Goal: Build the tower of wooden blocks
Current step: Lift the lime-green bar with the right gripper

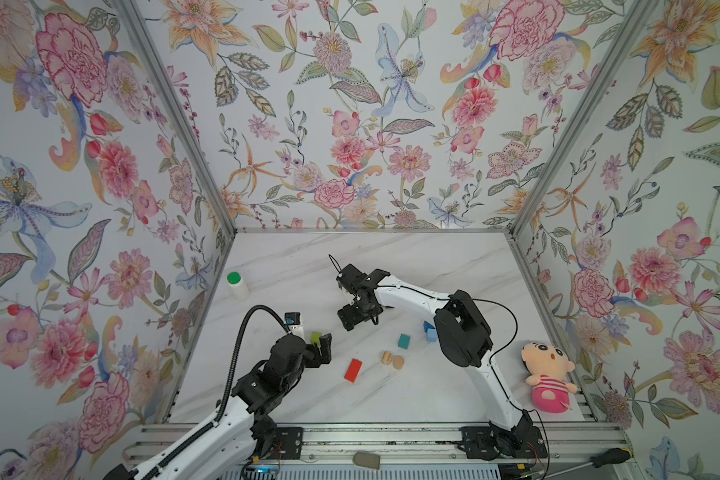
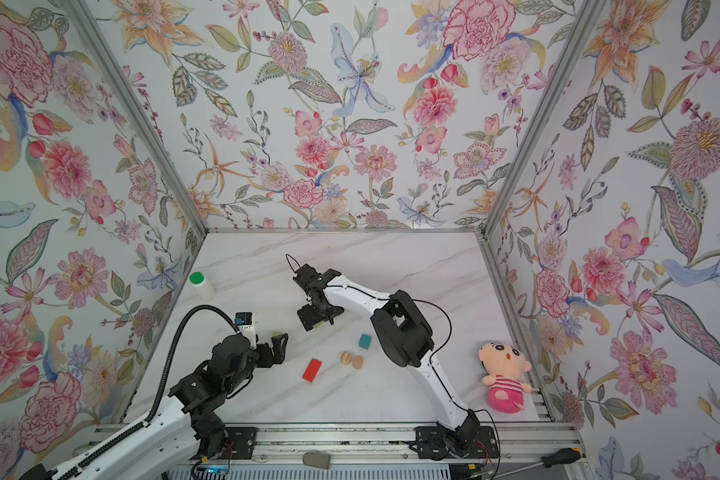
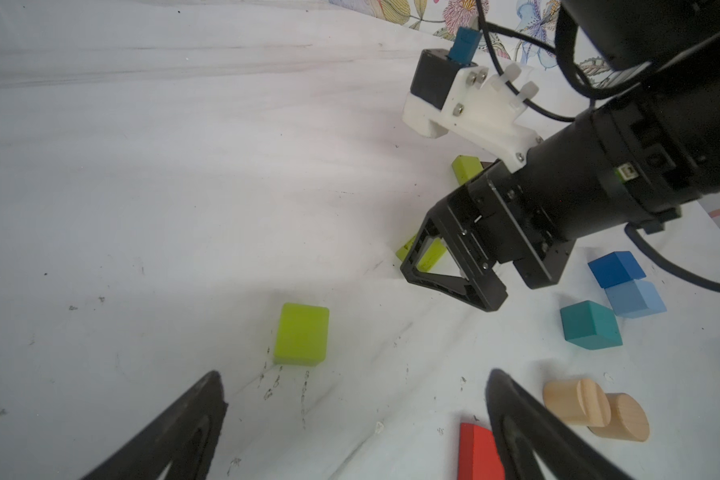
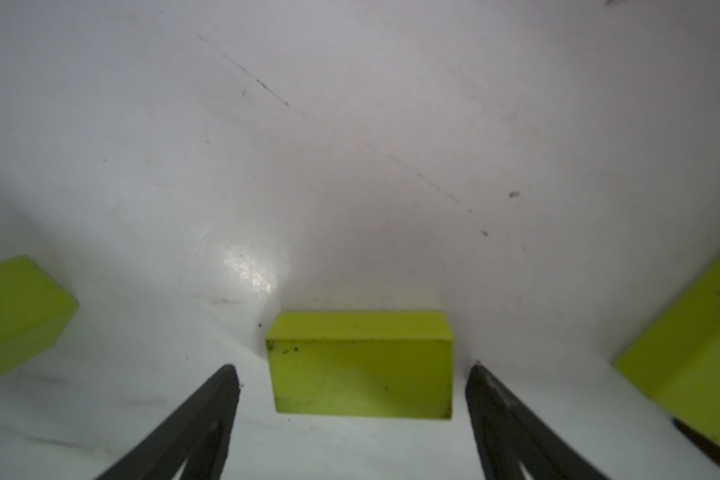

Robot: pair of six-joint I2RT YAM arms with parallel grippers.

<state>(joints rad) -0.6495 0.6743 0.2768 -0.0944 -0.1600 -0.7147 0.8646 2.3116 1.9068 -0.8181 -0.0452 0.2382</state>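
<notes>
White marble-look table (image 1: 391, 399) with grey veins, boxed on three sides by floral wallpaper walls (image 1: 350, 124) on aluminium posts (image 1: 175, 124). A slotted metal rail (image 1: 371, 440) along the bottom edge carries both arm bases. Wrist views show the tabletop scuffed, with dark specks and thin scratch lines.

Wood blocks (image 2: 312, 370) all lie loose on the table, from centre to lower right in both top views:
- red block (image 1: 353, 370)
- teal block (image 1: 404, 341)
- two tan rounded pieces (image 1: 392, 360), touching each other
- two blue blocks (image 3: 624, 282), touching, half hidden by the right arm (image 1: 462, 328) in a top view

Right pincer (image 4: 352, 366) is apart and low over the table centre. Its tips sit either side of a yellow-green block (image 4: 360, 365), with a gap on each side, not touching.

Left pincer (image 3: 354, 374) is wide apart and empty, lower left of centre. A second yellow-green block (image 3: 301, 334) sits on the table just ahead of its tips. A third yellow-green block (image 3: 466, 168) lies beyond the right pincer.

White green-capped bottle (image 1: 238, 284) stands near the left wall. Pink plush doll (image 1: 547, 382) lies at lower right by the wall. Screwdriver (image 1: 609, 457) is on the rail in the bottom right corner.
</notes>
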